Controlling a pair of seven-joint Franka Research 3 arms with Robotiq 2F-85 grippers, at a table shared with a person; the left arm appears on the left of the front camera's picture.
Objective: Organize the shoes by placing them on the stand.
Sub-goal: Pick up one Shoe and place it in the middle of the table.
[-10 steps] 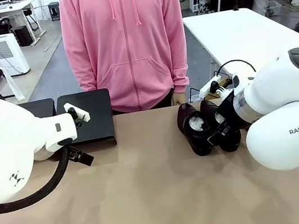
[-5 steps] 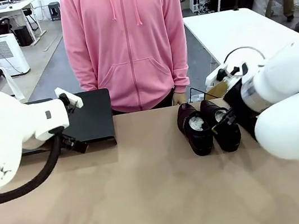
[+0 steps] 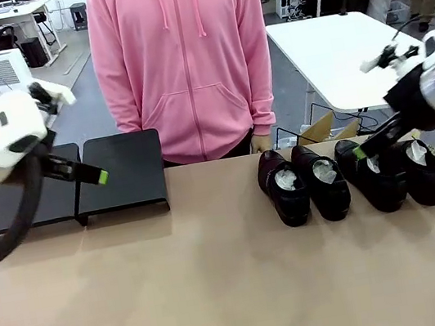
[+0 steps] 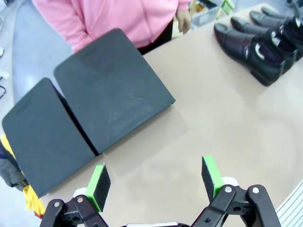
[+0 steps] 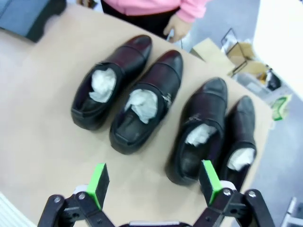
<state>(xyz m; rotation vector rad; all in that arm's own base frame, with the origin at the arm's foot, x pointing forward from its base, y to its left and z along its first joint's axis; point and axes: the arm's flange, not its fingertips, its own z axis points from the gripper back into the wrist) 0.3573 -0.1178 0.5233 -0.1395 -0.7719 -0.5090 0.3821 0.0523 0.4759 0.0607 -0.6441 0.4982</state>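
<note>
The shoes (image 5: 163,78), four in a row on the table well right of the bare stand (image 3: 129,167), lie under the right gripper (image 5: 154,182). Its jaws are apart and empty, and the shoes' long axes run roughly across its pad line (toes toward the person). The left gripper (image 4: 156,179), likewise spread and empty, hangs over the stand, whose left unit is partly hidden behind that arm in the front view.

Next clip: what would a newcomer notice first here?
Four glossy black shoes sit in a row on the right of the table, toes toward the person in a pink hoodie. The black stand at the left holds no shoe yet; the left gripper and right gripper hover above, fingers open.
</note>
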